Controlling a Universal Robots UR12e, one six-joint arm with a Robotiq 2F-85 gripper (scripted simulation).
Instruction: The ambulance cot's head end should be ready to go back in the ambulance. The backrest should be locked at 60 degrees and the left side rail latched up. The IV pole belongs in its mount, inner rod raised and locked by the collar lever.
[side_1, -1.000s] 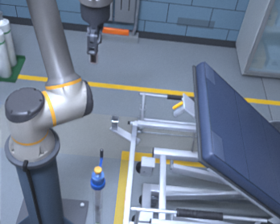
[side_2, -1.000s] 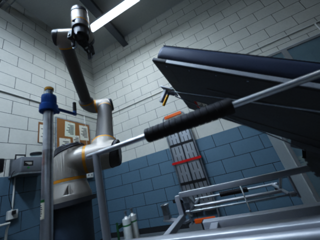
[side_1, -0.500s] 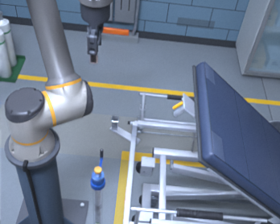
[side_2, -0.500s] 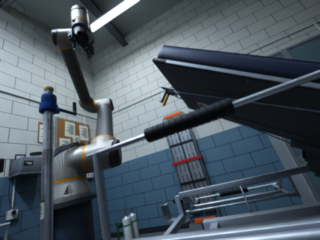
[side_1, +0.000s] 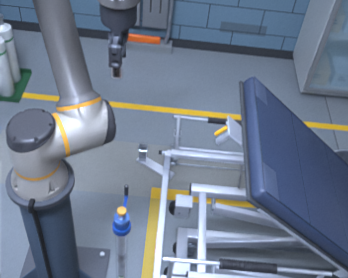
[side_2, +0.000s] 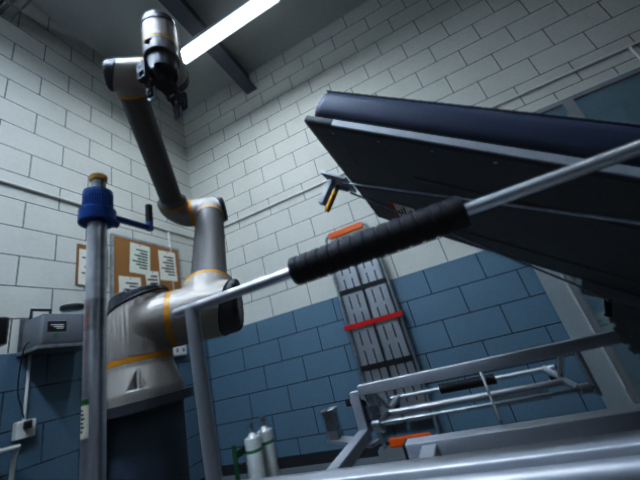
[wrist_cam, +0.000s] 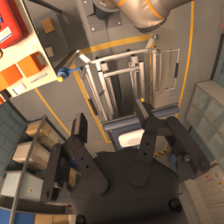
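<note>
My gripper (side_1: 116, 71) (side_2: 178, 103) (wrist_cam: 111, 118) hangs high above the floor, well clear of the cot and pointing down, open and empty. The cot's dark blue backrest (side_1: 295, 165) (side_2: 481, 155) (wrist_cam: 140, 118) is raised at a steep tilt on the white frame (side_1: 200, 200) (wrist_cam: 121, 80). A side rail with a black grip (side_2: 377, 240) (wrist_cam: 92, 106) stands up along one side; another rail (wrist_cam: 165, 71) lies on the other side. The IV pole (side_1: 121, 235) (side_2: 95, 320) stands upright by the cot's corner, with a blue collar (side_2: 97, 206) (wrist_cam: 63, 74), a lever (side_2: 135, 221) and a yellow-tipped inner rod barely showing.
The robot's base column (side_1: 45, 220) stands beside the IV pole. A bench with orange boxes (wrist_cam: 24, 66) and a shelf unit (wrist_cam: 27, 154) lie to one side, a glass cabinet (wrist_cam: 209, 116) to the other. Two gas cylinders (side_2: 258, 449) stand by the wall.
</note>
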